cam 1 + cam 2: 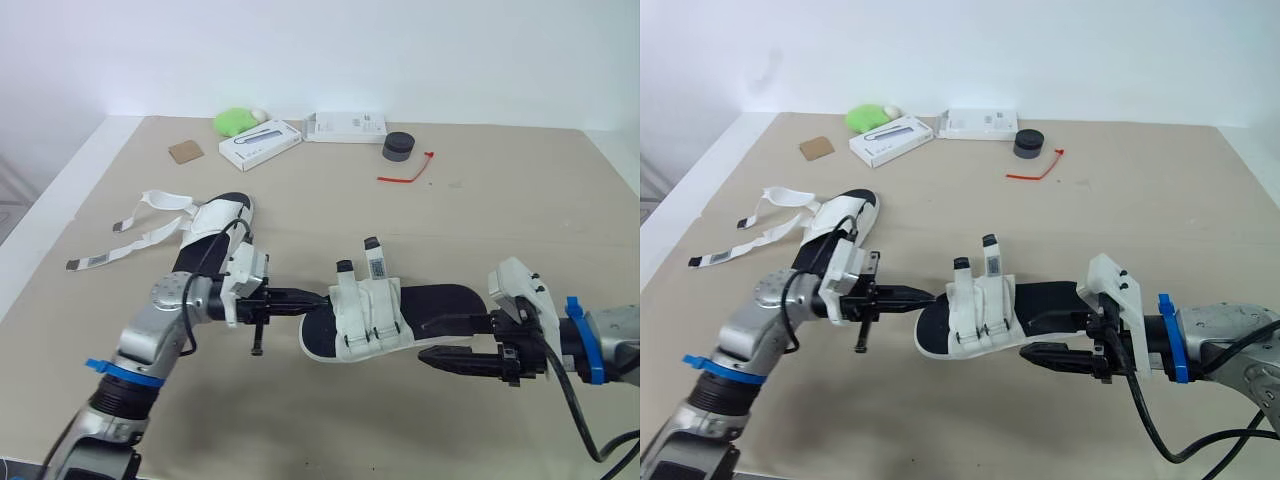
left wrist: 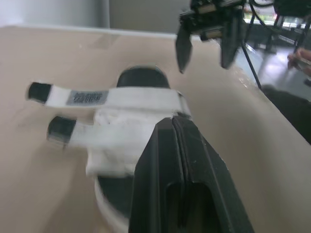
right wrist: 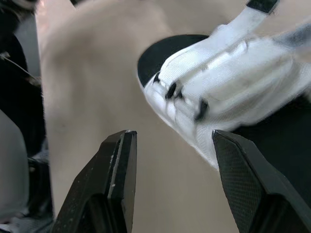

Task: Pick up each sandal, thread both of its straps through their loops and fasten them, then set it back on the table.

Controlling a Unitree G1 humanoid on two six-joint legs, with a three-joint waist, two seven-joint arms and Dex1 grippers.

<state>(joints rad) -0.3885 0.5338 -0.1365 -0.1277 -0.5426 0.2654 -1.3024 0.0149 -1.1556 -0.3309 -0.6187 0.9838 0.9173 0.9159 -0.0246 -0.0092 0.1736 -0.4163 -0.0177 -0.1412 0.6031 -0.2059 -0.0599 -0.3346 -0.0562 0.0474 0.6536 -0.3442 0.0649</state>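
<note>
The left gripper has its two black fingers pressed together on nothing, tips at the strapped end of the near sandal. This sandal lies flat on the table between the arms, both straps across its white upper. The right gripper is spread apart at the sandal's bare end, and the second sandal lies behind the left arm, its loose straps trailing leftward.
</note>
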